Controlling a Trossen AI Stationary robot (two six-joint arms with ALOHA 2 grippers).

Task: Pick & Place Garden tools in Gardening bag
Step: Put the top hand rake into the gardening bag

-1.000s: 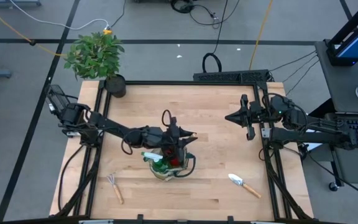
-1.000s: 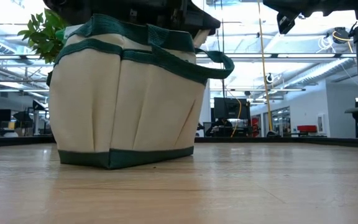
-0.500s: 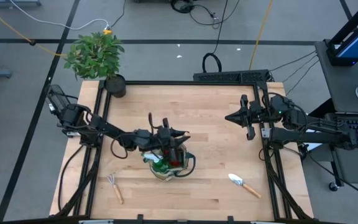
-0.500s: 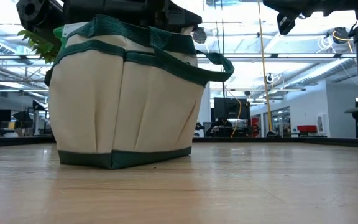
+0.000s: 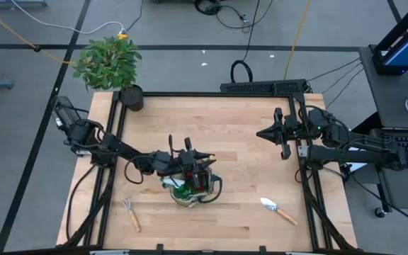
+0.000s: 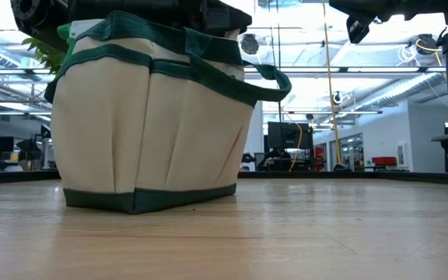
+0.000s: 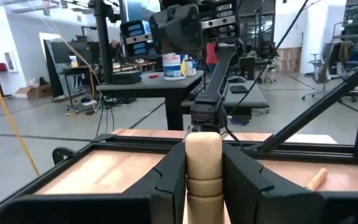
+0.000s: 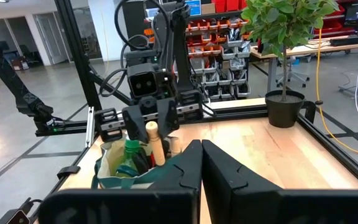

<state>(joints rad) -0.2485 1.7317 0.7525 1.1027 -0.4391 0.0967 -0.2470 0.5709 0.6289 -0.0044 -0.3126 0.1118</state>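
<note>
left gripper (image 8: 156, 118) pinching wooden handle (image 7: 203, 168) over gardening bag (image 6: 150, 124) | right gripper (image 5: 265, 132) pressed together | no legible writing

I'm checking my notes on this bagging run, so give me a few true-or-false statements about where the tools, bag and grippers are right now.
1. The left gripper is shut on a wooden handle over the gardening bag. True.
2. The right gripper is reaching into the bag. False: it waits near the table's right edge, away from the bag.
3. A trowel lies on the table right of the bag. True.
4. The small rake is already in the bag. False: it lies on the table left of the bag.
5. The potted plant stands at the table's back left corner. True.
</note>
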